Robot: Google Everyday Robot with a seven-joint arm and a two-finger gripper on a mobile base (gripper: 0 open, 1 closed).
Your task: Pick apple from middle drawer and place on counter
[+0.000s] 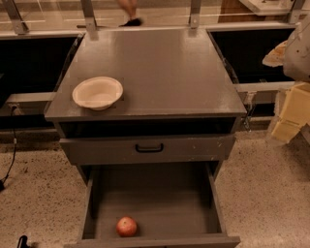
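The apple (126, 226) lies at 7 o'clock in the open middle drawer (160, 198). A cream bowl (97, 92) sits at 9 o'clock on the counter (164, 63). The gripper (292, 114) hangs at 3 o'clock; I cannot tell its grasp.

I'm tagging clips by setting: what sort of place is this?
Probably an indoor lab or office hall: speckled floor, railing posts behind a freestanding grey cabinet. The gripper is in view at the right edge.

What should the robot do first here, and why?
Probably bring the gripper down over the apple, which lies untouched near the front left of the open middle drawer. The gripper itself shows at the right edge, far from the apple.
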